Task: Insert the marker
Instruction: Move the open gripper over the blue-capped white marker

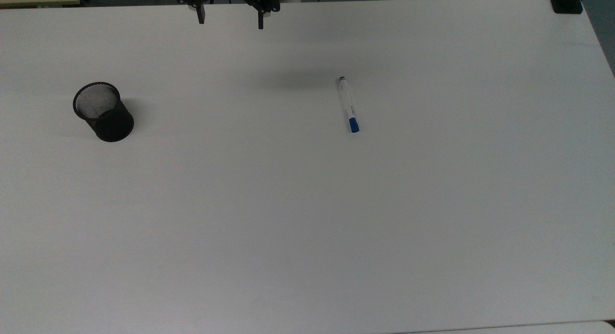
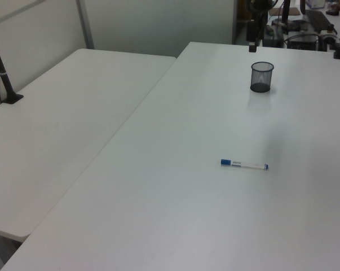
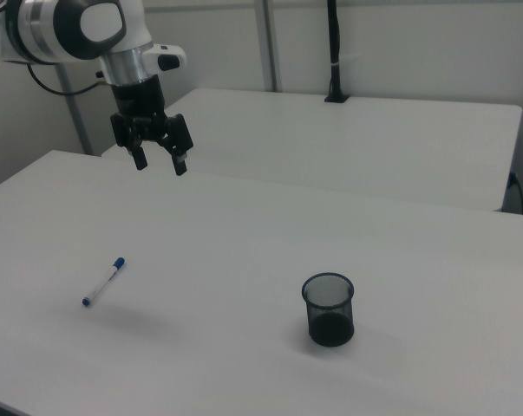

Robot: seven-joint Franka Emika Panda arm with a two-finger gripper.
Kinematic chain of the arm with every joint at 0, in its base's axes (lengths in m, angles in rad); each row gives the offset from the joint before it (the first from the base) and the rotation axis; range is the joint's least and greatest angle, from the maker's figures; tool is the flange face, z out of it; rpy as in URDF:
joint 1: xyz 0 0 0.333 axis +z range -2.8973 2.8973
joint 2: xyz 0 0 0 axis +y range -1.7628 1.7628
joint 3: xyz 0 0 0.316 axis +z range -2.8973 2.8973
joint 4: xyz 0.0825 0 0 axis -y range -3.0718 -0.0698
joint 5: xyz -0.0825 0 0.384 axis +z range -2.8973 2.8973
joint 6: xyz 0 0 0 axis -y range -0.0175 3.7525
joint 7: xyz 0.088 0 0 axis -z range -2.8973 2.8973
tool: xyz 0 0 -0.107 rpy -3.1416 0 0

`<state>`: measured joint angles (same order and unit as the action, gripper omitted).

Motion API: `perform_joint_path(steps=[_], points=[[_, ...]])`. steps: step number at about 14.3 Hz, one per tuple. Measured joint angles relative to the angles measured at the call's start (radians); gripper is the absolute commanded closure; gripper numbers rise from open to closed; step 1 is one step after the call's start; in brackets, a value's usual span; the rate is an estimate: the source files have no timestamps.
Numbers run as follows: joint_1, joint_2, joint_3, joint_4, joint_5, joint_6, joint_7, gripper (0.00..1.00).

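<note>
while the black two-finger gripper (image 3: 160, 163) hangs high above the white table (image 1: 307, 228) with its fingers spread and nothing between them, the slim white-barrelled marker with a blue cap (image 1: 348, 104) lies flat on the tabletop, well apart from the black mesh cup (image 1: 103, 111) standing upright, seemingly empty, toward the top view's left.

The top view's upper edge cuts off the arm above the gripper (image 1: 230, 21). The marker's (image 1: 348, 105) label print is too small to read.
</note>
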<state>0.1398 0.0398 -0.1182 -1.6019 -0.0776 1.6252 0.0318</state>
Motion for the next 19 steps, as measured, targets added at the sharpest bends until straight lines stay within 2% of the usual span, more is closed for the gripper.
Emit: perform_joint_path(steps=[10, 14, 19], points=[[0.001, 0.0, 0.0, 0.0, 0.0, 0.009, 0.0, 0.0], [0.008, 0.028, 0.007, -0.025, 0.0, 0.05, -0.002, 0.0], [0.089, 0.089, 0.054, -0.096, 0.0, 0.077, -0.004, 0.0]])
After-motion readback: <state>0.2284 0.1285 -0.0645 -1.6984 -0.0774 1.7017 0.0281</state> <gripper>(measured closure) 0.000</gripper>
